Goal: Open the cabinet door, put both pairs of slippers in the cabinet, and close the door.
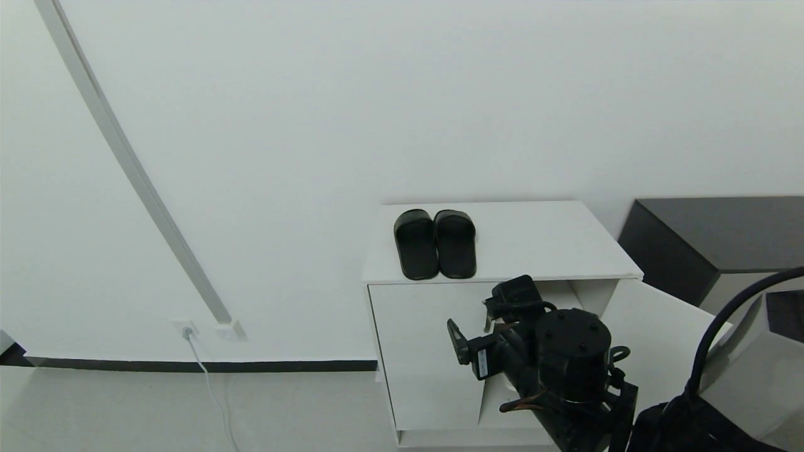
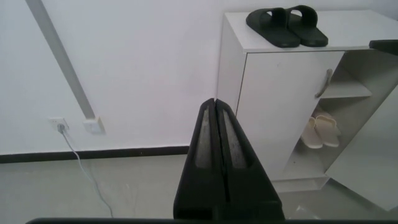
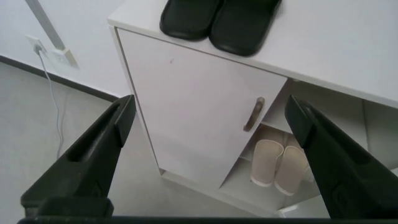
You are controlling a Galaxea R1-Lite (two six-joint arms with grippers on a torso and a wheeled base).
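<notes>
While the right gripper [image 3: 210, 102] gapes wide before the cabinet [image 1: 534, 238], the left gripper [image 2: 215, 106] is pressed closed, empty. Beige slippers [image 3: 280, 165] sit on a low shelf inside its open right half; black slippers [image 1: 434, 251] lie on its top.

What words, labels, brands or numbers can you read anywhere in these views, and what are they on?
No text can be read.
Small white sticker on the right arm, head view: print too small to read.
Black slippers, beige slippers, white cabinet, wall socket: no visible writing.
</notes>
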